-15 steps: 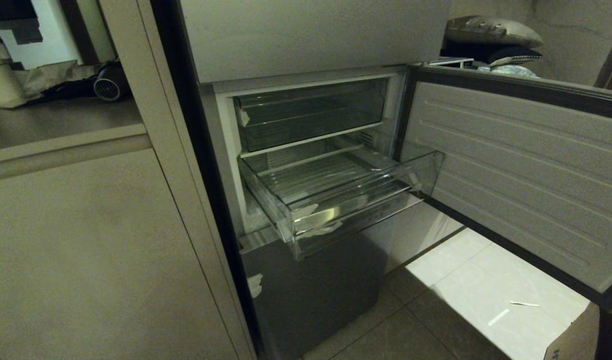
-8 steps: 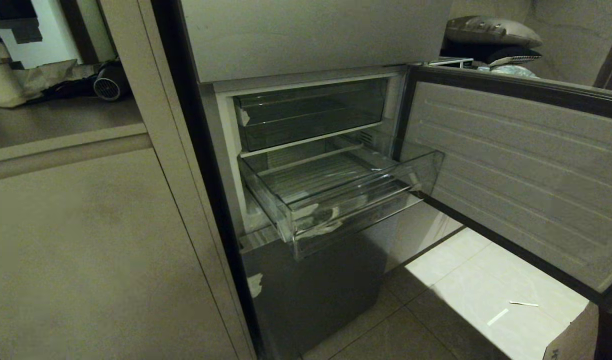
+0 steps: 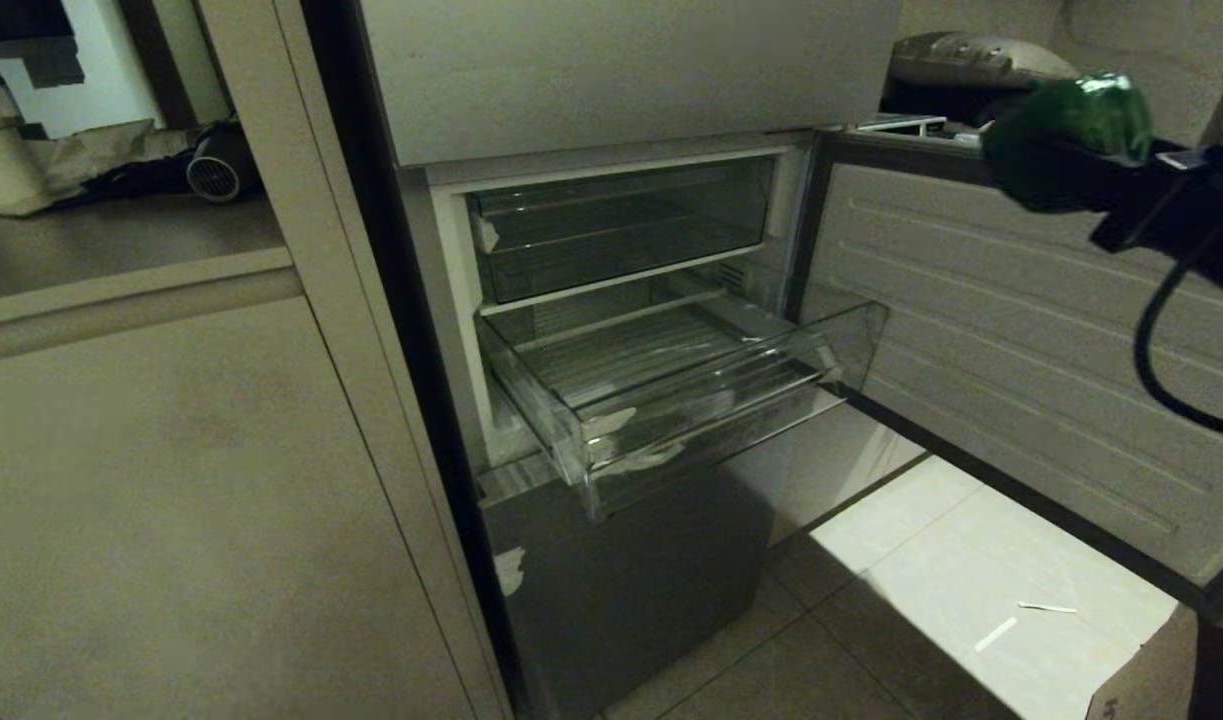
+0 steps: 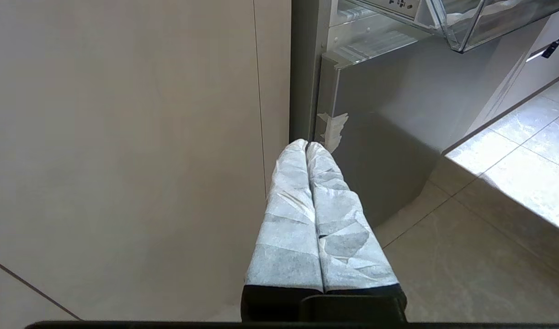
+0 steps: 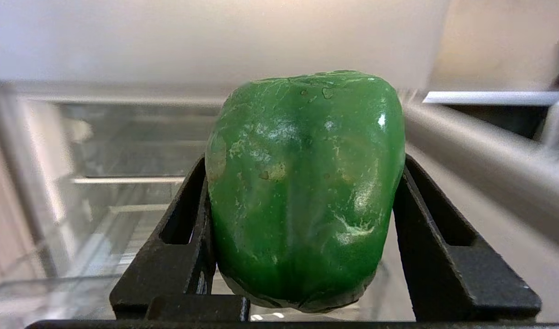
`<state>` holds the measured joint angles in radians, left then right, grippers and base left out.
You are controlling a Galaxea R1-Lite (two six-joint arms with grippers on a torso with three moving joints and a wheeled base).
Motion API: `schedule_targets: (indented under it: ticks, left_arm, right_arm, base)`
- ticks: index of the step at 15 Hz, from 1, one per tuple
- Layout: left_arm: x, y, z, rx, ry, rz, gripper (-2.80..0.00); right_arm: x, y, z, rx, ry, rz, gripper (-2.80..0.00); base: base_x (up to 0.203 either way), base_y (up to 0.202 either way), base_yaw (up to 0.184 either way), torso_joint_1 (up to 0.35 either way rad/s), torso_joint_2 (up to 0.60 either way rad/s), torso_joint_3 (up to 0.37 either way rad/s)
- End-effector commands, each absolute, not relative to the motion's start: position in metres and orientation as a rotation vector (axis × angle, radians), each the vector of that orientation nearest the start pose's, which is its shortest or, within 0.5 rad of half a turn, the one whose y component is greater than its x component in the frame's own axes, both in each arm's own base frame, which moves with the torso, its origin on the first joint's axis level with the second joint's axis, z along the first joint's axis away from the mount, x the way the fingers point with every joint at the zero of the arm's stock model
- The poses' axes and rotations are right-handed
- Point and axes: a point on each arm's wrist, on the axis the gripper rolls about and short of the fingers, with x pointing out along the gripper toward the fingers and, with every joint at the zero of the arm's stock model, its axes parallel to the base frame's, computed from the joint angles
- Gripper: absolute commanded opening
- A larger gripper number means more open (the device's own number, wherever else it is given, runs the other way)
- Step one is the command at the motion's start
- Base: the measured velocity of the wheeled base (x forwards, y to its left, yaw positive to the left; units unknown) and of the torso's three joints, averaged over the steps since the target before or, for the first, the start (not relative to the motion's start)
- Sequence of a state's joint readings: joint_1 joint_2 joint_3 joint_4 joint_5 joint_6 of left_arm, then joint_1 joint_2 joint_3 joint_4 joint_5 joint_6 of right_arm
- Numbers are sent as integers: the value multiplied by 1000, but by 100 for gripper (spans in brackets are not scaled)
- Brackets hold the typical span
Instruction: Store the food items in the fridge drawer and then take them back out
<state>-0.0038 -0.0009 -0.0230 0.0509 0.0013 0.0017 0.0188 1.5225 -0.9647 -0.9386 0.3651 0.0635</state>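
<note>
A glossy dark green pepper [image 5: 306, 192] fills the right wrist view, and my right gripper [image 5: 302, 183] is shut on it, one black finger on each side. From the head view the pepper [image 3: 1061, 135] hangs high at the right, above the top edge of the open fridge door [image 3: 1031, 330] and to the right of the fridge drawer [image 3: 671, 390]. That clear, ribbed drawer is pulled out and holds nothing. My left gripper [image 4: 306, 145] is shut and holds nothing; it points forward toward the fridge's lower door. The tan-brown food item is out of view.
Above the drawer sits a smaller clear bin [image 3: 621, 230], pushed in. The open door stands along the right. A beige cabinet panel [image 3: 171, 500] flanks the fridge on the left. Tiled floor [image 3: 951, 600] with two paper scraps lies below the door. Cushions [image 3: 981, 60] lie behind the door.
My right arm has swung into the head view from the right, carrying the green pepper to above the door's top edge. The drawer and the left arm have not moved.
</note>
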Motion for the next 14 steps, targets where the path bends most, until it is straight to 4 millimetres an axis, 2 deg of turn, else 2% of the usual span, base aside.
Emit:
schedule_targets:
  ticks: [1,4,6,8,11,14]
  left_arm:
    - [-25,0,77,2,28,-2,-280]
    - [-25,0,76,2,29,-3,-280]
    - [-25,0,77,2,28,-2,-280]
    - [-25,0,77,2,29,-3,-280]
    - [-25,0,77,2,29,-3,-280]
    - [-25,0,77,2,28,-3,-280]
  right_arm:
    - [347,28,265,39,-253,421,-280]
    - [394,59,249,68,-322,469,-280]
    - [415,87,241,81,-378,525,-280]
    - [428,111,233,91,-402,565,-280]
    - [436,134,221,109,-394,571,-280]
    - [440,136,213,113,-345,559,-280]
  base:
    - [0,0,0,0,0,0]
    - [0,0,0,0,0,0]
    - [0,0,0,0,0,0]
    - [0,0,0,0,0,0]
    - [0,0,0,0,0,0]
    - [0,0,0,0,0,0]
